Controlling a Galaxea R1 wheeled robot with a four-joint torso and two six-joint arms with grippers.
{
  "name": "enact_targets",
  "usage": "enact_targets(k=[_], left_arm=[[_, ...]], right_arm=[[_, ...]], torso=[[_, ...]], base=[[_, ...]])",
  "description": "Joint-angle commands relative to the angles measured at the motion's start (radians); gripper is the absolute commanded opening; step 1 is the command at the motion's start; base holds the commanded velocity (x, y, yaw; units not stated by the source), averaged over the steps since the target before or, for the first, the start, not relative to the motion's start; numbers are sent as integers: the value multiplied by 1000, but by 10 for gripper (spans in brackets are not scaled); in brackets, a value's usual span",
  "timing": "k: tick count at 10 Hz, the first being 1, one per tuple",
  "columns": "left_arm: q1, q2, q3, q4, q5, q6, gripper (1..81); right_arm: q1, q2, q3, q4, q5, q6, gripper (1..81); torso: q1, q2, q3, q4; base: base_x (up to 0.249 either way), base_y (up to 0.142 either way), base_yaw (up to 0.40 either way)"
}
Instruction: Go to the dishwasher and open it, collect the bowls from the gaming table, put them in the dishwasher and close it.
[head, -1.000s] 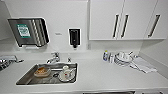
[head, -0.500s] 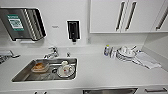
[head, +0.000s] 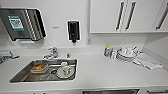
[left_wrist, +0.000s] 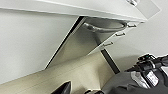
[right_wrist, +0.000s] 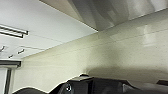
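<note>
Head view. White surface (head: 100, 72) seen from above, steel sink (head: 45, 71) set into it as landmark. In the sink: an orange-brown item in a clear tub (head: 38, 68) and, just beside it, a plate with a cup (head: 64, 71). Tap (head: 52, 53) behind the sink; black wall dispenser (head: 73, 30) above and behind it; steel towel dispenser (head: 21, 23) on the wall beyond the sink's far end. Well apart from the sink along the surface: stacked dishes (head: 126, 54), small bottles (head: 108, 51) just beside them, folded cloth (head: 147, 61) past the dishes. White wall cabinets (head: 120, 16) above that end. Below the surface edge, beside the sink, a dark strip (head: 111, 92), judged the top of the dishwasher front; too little visible to be sure.

Step in hand, judged: approach to the dishwasher. Best done by squaring the base to that dark strip and stopping short enough to leave the door room to drop.

Left wrist view. Camera tilted down at pale cabinet fronts with bar handles (left_wrist: 117, 33). Tool state: cannot tell.

Right wrist view. Pale floor, white cabinet fronts and a steel front above; arm low by the base. Tool state: cannot tell.
</note>
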Motion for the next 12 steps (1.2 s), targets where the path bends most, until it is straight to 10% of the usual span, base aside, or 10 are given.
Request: enact_targets(k=[1,3,6,12], left_arm=[[-183,-25,47,-14,149,-62,811],[-196,-19,49,-14,150,-64,811],[-223,-32,44,-13,170,-64,811],[-337,-52,72,-25,187,-64,811]], right_arm=[[82,-43,35,17,-49,0,811],[89,-52,41,17,-49,16,811],[132,-72,93,20,-49,60,811],[314,-201,242,18,-103,288,811]], torso=[[63,-98,-92,0],[102,-158,-148,0],[98,-150,-115,0],[106,-161,-127,0]], base=[[0,0,0],[0,0,0],[0,0,0],[0,0,0]])
